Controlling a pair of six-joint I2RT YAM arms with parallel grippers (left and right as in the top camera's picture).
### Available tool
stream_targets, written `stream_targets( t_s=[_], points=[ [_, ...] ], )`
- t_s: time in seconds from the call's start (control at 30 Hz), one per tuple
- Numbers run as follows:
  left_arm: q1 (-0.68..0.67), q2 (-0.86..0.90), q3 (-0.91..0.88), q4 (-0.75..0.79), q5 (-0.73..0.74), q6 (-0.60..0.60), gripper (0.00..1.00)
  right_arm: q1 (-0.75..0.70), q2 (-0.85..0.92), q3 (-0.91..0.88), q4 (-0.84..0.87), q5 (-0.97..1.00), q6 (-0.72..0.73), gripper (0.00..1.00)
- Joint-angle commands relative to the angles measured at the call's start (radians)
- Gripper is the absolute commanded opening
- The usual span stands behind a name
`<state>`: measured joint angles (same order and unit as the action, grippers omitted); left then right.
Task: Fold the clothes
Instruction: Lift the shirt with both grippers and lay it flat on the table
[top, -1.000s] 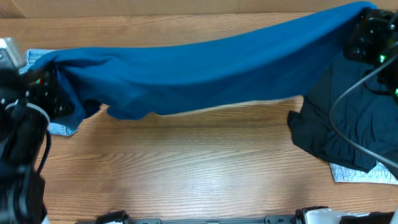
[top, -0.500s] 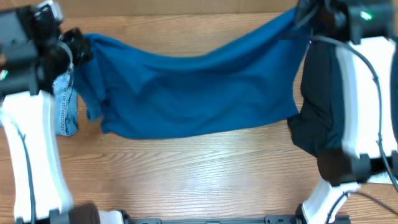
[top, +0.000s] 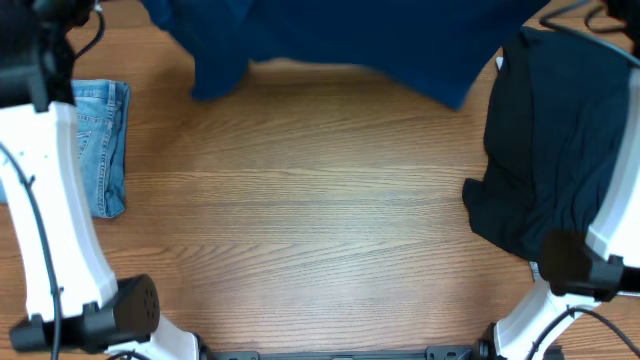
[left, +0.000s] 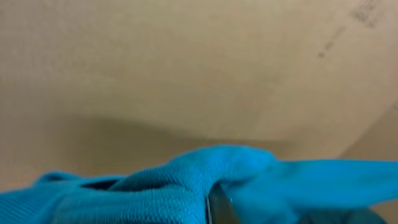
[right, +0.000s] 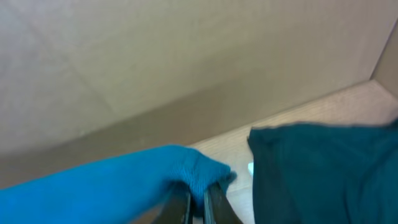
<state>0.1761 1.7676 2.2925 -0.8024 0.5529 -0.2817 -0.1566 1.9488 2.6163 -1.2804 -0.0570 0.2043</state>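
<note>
The mid-blue jersey top (top: 330, 40) hangs along the far edge of the table, stretched between both arms, its lower hem over the wood. My left gripper (left: 214, 205) is shut on one bunched corner of the blue top (left: 155, 186). My right gripper (right: 198, 199) is shut on the other corner of the top (right: 124, 180). In the overhead view both grippers are beyond the top edge. The dark navy garment (top: 560, 150) lies crumpled at the right, and shows in the right wrist view (right: 323, 174). The small light-blue jeans (top: 100, 145) lie folded at the left.
The wooden table (top: 300, 230) spans the view. White arm links stand at the left (top: 50, 200) and right (top: 610, 220) sides. A tan cardboard wall (right: 155, 56) rises behind the table.
Both arms have carried the blue top away to the far edge; it covered the table's back half before. The jeans are now uncovered.
</note>
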Motion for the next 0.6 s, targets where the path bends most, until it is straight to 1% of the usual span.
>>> stream_targets(
  t_s=[0.0, 0.1, 0.13, 0.23, 0.27, 0.4, 0.47, 0.57],
  points=[
    [-0.026, 0.006, 0.011, -0.284, 0.013, 0.049, 0.04, 0.021, -0.005, -0.01, -0.167, -0.053, 0.001, 0.04],
    [-0.064, 0.042, -0.04, -0.562, 0.003, 0.123, 0.04, 0.027, -0.004, -0.045, -0.36, -0.049, 0.0, 0.04],
    [-0.084, 0.065, -0.074, -0.663, -0.048, 0.126, 0.04, 0.027, -0.004, -0.077, -0.414, -0.051, -0.029, 0.04],
    [-0.12, 0.118, -0.161, -0.786, -0.19, 0.125, 0.04, 0.027, -0.011, -0.181, -0.414, -0.05, -0.042, 0.04],
    [-0.127, 0.137, -0.199, -0.801, -0.219, 0.126, 0.04, 0.027, -0.011, -0.226, -0.414, -0.048, -0.053, 0.04],
    [-0.128, 0.174, -0.278, -0.789, -0.255, 0.129, 0.04, 0.027, -0.011, -0.372, -0.414, 0.005, -0.056, 0.04],
    [-0.128, 0.195, -0.283, -0.794, -0.287, 0.129, 0.04, 0.027, -0.011, -0.482, -0.414, 0.034, -0.057, 0.04],
    [-0.128, 0.201, -0.283, -0.814, -0.291, 0.129, 0.04, 0.026, -0.011, -0.599, -0.404, 0.034, -0.057, 0.04]
  ],
)
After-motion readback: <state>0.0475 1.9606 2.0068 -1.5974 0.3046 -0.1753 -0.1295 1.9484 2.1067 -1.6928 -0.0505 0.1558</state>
